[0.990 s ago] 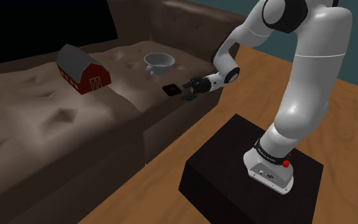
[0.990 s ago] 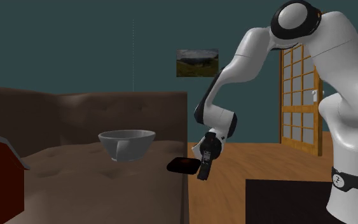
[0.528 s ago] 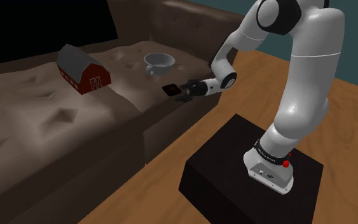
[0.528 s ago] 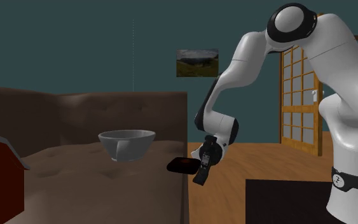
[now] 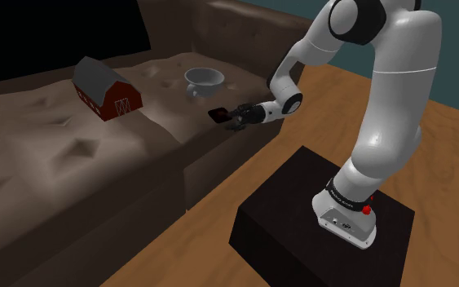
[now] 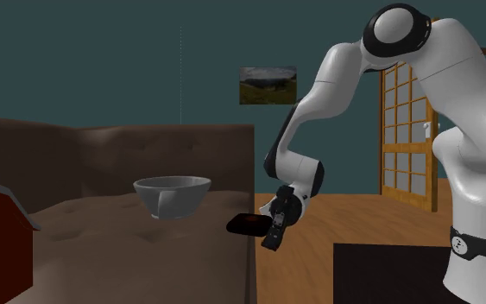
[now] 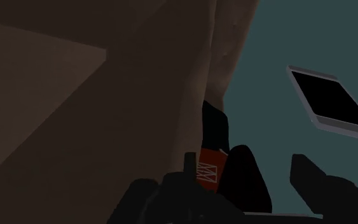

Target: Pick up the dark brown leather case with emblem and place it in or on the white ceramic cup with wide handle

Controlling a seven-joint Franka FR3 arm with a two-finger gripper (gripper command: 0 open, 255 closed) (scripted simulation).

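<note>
**At the sofa's edge: the case sits right at the tool's tip**

In the shoulder view, the dark case (image 5: pixel 217 112) lies on the brown sofa (image 5: pixel 72 155), close to the seat's edge. The pale cup (image 5: pixel 204 79) stands on the cushion just beyond it, and a red barn (image 5: pixel 105 88) sits well apart toward that view's left. The tool (image 5: pixel 232 120) comes in low from the right, and its tip is at the case's near end. Whether it is open, closed or gripping the case cannot be told.

In the second exterior view, the case (image 6: pixel 245 224) lies flat at the very edge of the seat. The tool (image 6: pixel 271 242) slants downward across its right end. The cup is to the left, apart from both.

In the wrist view, the barn's red front (image 7: pixel 210 168) shows far ahead of the tool, past the sofa's brown slope.
</note>
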